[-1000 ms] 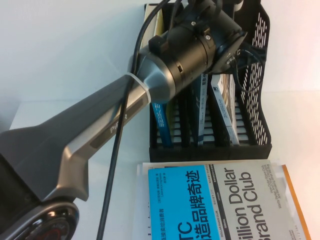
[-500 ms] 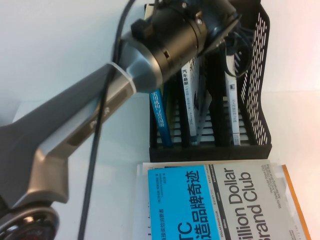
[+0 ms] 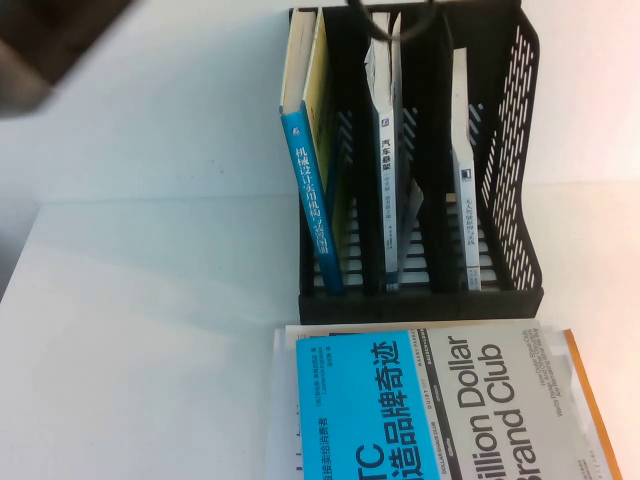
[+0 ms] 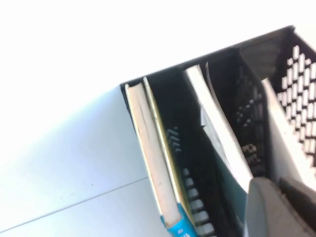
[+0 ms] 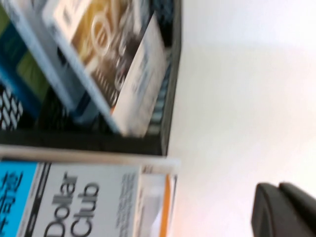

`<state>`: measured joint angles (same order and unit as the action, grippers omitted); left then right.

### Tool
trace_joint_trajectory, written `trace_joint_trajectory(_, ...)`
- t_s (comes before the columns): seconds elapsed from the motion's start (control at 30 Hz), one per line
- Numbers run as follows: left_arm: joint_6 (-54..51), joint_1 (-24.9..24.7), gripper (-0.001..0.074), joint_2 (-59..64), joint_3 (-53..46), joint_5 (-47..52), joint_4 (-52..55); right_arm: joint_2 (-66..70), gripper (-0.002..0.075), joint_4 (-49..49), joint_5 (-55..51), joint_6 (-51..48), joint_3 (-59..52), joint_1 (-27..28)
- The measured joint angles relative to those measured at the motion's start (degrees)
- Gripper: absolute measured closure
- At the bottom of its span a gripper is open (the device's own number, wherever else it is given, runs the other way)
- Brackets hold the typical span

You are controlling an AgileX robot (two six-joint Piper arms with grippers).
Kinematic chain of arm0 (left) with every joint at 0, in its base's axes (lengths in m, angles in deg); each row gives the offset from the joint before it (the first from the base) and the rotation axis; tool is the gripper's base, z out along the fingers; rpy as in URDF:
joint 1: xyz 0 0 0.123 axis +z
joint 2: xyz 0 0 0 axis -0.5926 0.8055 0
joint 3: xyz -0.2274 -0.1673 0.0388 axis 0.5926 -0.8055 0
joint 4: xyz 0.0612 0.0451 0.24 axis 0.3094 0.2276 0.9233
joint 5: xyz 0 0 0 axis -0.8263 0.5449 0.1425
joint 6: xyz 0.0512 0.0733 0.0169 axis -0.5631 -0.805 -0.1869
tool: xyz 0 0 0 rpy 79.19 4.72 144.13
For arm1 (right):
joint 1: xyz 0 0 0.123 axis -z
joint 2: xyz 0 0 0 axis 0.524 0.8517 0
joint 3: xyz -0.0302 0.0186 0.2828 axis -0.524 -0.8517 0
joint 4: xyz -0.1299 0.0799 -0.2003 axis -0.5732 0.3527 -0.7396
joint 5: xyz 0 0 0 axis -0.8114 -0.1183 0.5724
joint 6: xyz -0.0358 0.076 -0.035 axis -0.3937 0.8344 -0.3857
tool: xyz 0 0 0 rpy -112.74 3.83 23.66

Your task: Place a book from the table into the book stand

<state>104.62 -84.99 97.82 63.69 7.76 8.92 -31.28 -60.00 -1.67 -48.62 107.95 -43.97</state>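
Observation:
The black book stand (image 3: 520, 230) stands at the back of the white table (image 3: 150, 300). The book, thin with a narrow white spine (image 3: 467, 230), stands upright in the stand's right slot. The right wrist view shows its white cover with the grey-and-gold picture (image 5: 106, 44). My left gripper (image 4: 279, 207) is high up, shut and holding nothing; the high view shows only its blurred arm (image 3: 50, 40) at the top left. My right gripper (image 5: 279, 210) is shut and empty, over bare table to the right of the stand.
A blue-spined book (image 3: 315, 200) leans in the left slot and a white-spined one (image 3: 388, 200) stands in the middle slot. The blue-and-grey "Billion Dollar Brand Club" book (image 3: 430, 410) lies flat in front of the stand, on other books.
My left arm has drawn back from over the stand, up and to the left, almost out of the high view. The books in the stand's middle and right slots have settled upright.

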Motion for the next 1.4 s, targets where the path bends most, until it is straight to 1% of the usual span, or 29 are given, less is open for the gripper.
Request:
trace_joint_trajectory(0.2, -7.8, 0.0, 0.0733, -7.2, 0.0, 2.6, -9.2, -11.7, 0.0729, -6.5, 0.1, 3.1, -1.0, 0.0)
trace_joint_trajectory(0.3, -10.3, 0.0, 0.0734, -9.7, -0.4, 4.5, -12.3, -17.4, 0.0729, -7.4, 0.2, 5.2, -3.9, 0.0)
trace_joint_trajectory(0.4, -11.2, 0.0, 0.0735, -12.6, -4.4, 4.3, -13.1, -23.0, 0.0729, -7.6, 1.2, 6.2, -8.7, 0.0)
trace_joint_trajectory(0.5, -10.7, 0.0, 0.0736, -16.8, -11.1, 0.9, -13.4, -26.7, 0.0729, -7.6, 2.7, 6.4, -14.9, 0.0)
trace_joint_trajectory(0.63, -7.5, 0.0, 0.0736, -23.6, -25.2, -7.4, -13.6, -28.0, 0.0729, -7.6, 3.6, 6.5, -20.2, 0.0)
trace_joint_trajectory(0.77, -3.9, 0.0, 0.0736, -31.1, -39.9, -16.1, -13.6, -28.0, 0.0729, -7.6, 4.4, 6.5, -21.4, 0.0)
trace_joint_trajectory(0.9, -2.4, 0.0, 0.0737, -37.1, -50.0, -20.1, -13.5, -28.0, 0.0729, -7.6, 4.4, 6.5, -21.6, 0.0)
trace_joint_trajectory(1.0, -2.1, -0.1, 0.0737, -39.7, -55.1, -20.3, -13.5, -28.0, 0.0729, -7.6, 4.4, 6.5, -21.6, 0.0)
trace_joint_trajectory(1.1, -2.1, -0.1, 0.0737, -41.0, -56.8, -19.2, -14.4, -28.0, 0.0729, -7.6, 4.4, 6.5, -21.6, 0.0)
trace_joint_trajectory(1.4, -2.0, -0.1, 0.0737, -41.0, -57.5, -7.1, -18.6, -28.0, 0.0729, -7.6, 4.2, 6.5, -21.6, 0.0)
